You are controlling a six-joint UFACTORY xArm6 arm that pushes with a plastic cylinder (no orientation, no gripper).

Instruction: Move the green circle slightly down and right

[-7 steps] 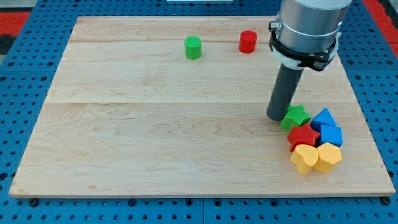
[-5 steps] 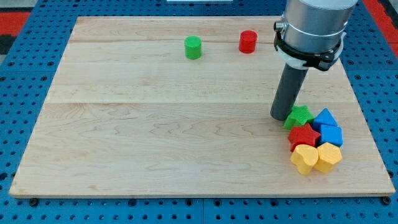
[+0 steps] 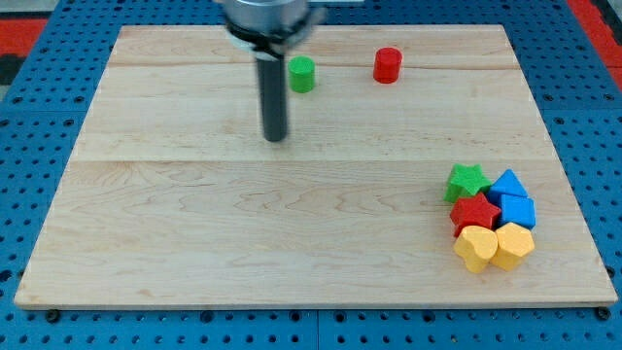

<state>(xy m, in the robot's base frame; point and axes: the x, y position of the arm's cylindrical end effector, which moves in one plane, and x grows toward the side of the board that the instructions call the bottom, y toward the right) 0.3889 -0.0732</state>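
The green circle [image 3: 302,74] is a short green cylinder standing near the board's top edge, a little left of centre. My tip [image 3: 277,137] rests on the board below and slightly left of it, a short gap away and not touching it. The rod rises straight up from the tip, passing just left of the green circle.
A red cylinder [image 3: 388,65] stands to the right of the green circle. At the lower right lies a tight cluster: a green star [image 3: 466,182], a red star [image 3: 475,212], two blue blocks [image 3: 512,198] and two yellow blocks [image 3: 494,246]. The wooden board [image 3: 175,243] lies on a blue pegboard.
My tip has left the green star at the lower right and travelled far left and up, to just below the green circle. The green star has moved slightly right; no other block has moved.
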